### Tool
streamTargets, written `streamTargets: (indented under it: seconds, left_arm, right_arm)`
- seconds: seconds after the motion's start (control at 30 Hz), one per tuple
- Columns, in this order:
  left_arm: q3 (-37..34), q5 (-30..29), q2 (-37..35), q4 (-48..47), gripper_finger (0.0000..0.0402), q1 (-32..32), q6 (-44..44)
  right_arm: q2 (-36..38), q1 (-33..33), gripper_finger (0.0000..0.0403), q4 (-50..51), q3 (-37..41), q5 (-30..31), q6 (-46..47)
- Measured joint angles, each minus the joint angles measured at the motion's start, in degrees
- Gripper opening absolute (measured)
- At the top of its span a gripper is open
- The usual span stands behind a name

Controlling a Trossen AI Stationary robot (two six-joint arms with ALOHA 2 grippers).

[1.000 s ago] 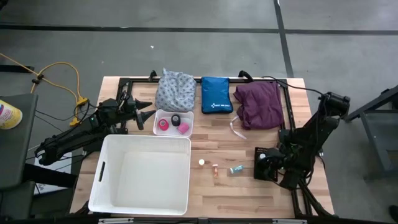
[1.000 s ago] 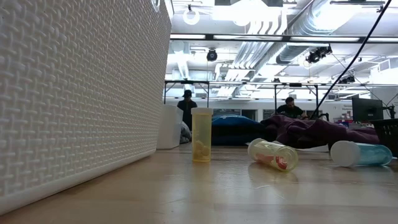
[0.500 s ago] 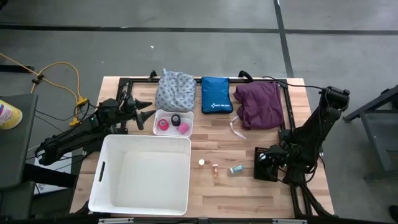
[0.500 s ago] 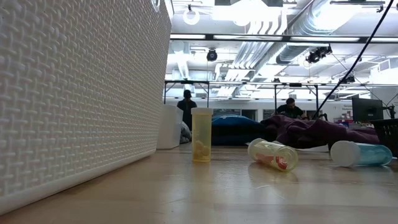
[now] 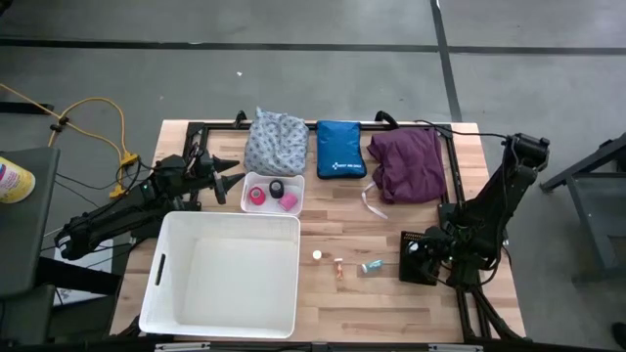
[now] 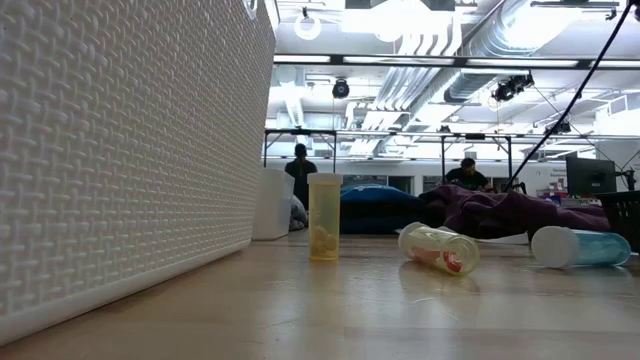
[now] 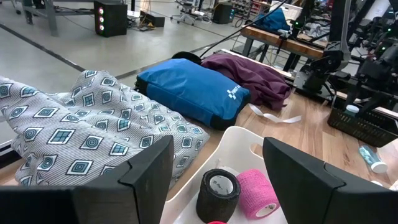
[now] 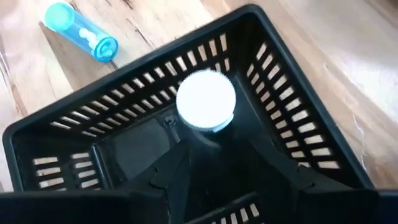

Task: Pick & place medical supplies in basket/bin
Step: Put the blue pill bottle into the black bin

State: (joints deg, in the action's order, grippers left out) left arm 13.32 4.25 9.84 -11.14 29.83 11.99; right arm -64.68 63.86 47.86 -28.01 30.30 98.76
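Observation:
My right gripper (image 5: 416, 256) hangs open over a small black slatted basket (image 8: 292, 81) near the table's right edge. A white-capped vial (image 8: 206, 99) stands in the basket just past my fingertips. Three more vials (image 5: 338, 266) lie or stand on the wood left of the basket: a yellow one upright (image 6: 325, 215), two on their sides. My left gripper (image 7: 217, 180) waits open beside a small white tray (image 5: 273, 193) that holds pink and black tape rolls (image 7: 258, 194). The grey-white patterned cloth (image 5: 276, 142) and purple cloth (image 5: 409, 161) lie along the far edge. My right gripper points down into the black basket, with its fingers (image 8: 171, 174) on either side of the vial's lower body. I cannot tell whether they touch the vial; its body is hidden in shadow between them.
A large white bin (image 5: 220, 274) fills the near left of the table. A blue zip pouch (image 5: 340, 149) lies between the two cloths. A white strip (image 5: 372, 200) lies near the purple cloth. Bare wood shows between the bin and the vials.
The right arm's upper link has swung slightly toward the far edge, while its gripper has stayed over the black basket. Nothing on the table has moved.

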Motion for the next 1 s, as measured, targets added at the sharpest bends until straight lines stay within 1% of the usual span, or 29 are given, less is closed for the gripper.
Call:
streamTargets:
  seconds: [0.2,0.53,0.67,0.8,1.0]
  left_arm:
    - [0.0,0.0,0.0,0.0,0.024,0.0,0.0]
    - [0.0,0.0,0.0,0.0,0.024,0.0,0.0]
    - [0.0,0.0,0.0,0.0,0.024,0.0,0.0]
    - [0.0,0.0,0.0,0.0,0.024,0.0,0.0]
    - [0.0,0.0,0.0,0.0,0.024,0.0,0.0]
  right_arm:
    - [3.3,0.0,0.0148,-0.7,0.0,-1.9,-1.7]
    - [16.9,0.0,0.0148,-4.2,0.0,-0.2,-10.3]
    - [20.7,-0.4,0.0148,-5.9,0.0,-0.2,-13.0]
    - [21.3,-1.2,0.0148,-7.9,0.0,-0.4,-15.7]
    - [19.2,-3.8,0.0148,-11.1,0.0,-0.3,-21.0]
